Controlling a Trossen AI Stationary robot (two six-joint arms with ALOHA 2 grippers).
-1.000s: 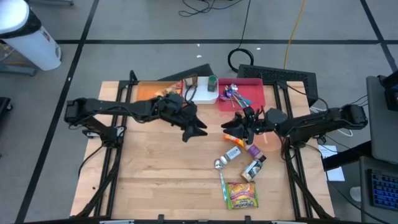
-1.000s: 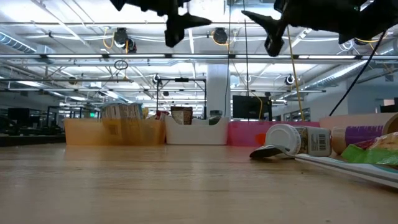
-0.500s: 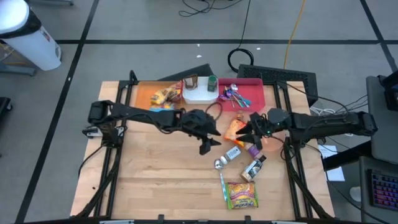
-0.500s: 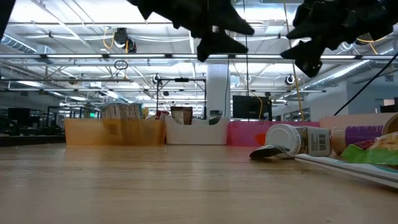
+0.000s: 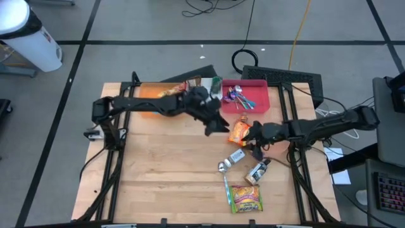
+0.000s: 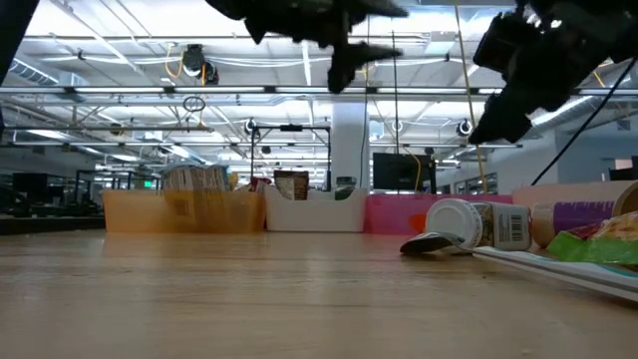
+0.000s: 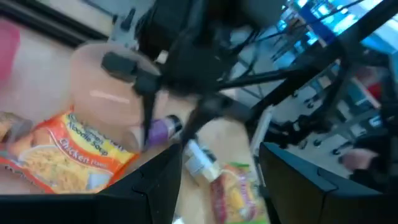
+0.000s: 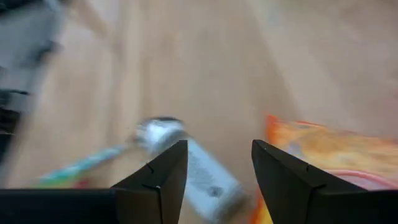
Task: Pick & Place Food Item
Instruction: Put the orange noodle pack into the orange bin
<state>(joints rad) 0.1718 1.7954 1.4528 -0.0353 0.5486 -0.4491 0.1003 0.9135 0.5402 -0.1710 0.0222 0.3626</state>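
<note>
The left pincer point(image 5: 218, 125) hangs above the wooden tabletop point(image 5: 164, 164) with its two dark fingers spread apart and nothing between them. Just beside its tips lies the orange noodle packet point(image 5: 238, 132), flat and crinkled, printed "Chicken" in the left wrist view. The right pincer point(image 5: 255, 140) is also parted and empty, sitting above the tabletop on the packet's other side, near a small white-capped bottle point(image 5: 237, 156) lying on its side. Farther out from the right pincer lie a metal spoon point(image 5: 224, 170), a second dark-capped bottle point(image 5: 258, 171) and a green-and-yellow packet point(image 5: 246, 198). Behind the left pincer three bins stand in a row: an orange bin point(image 5: 147, 92) holding snack packets, a white bin point(image 5: 204, 96) with small jars, and a pink bin point(image 5: 256, 97) holding coloured utensils.
</note>
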